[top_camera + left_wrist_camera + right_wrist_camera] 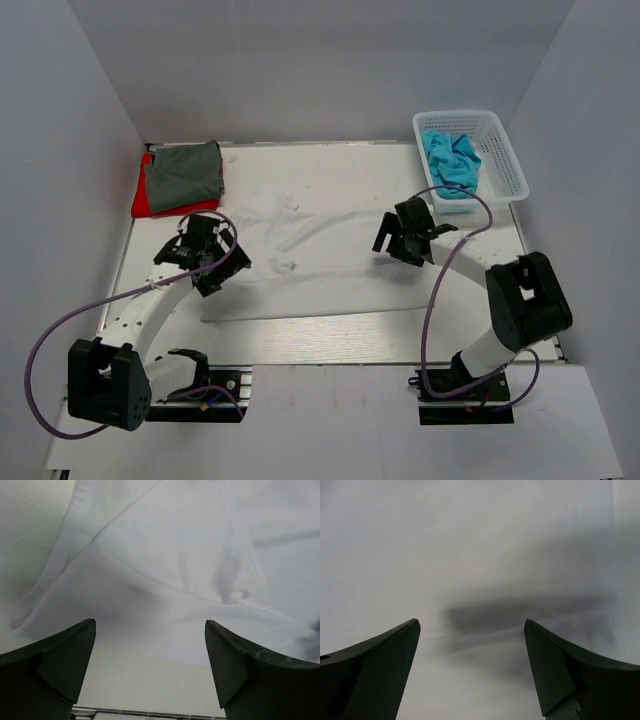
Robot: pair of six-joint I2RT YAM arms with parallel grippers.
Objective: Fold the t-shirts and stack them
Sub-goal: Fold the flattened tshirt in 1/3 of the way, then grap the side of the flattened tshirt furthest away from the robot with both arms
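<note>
White t-shirt [340,265] partly folded on table [300,342].
Left gripper [213,260] and right gripper [397,240] above it, jaws apart.

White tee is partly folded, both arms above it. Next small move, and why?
Likely lower the left gripper and right gripper onto the white t-shirt and pinch its edges for the next fold: both jaws stand open, empty, above the partly folded cloth.

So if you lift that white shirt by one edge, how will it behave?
Probably floppy: the white t-shirt lies in soft wrinkles, so it should sag. It looks thin, so likely light; pushed, it would probably bunch.
</note>
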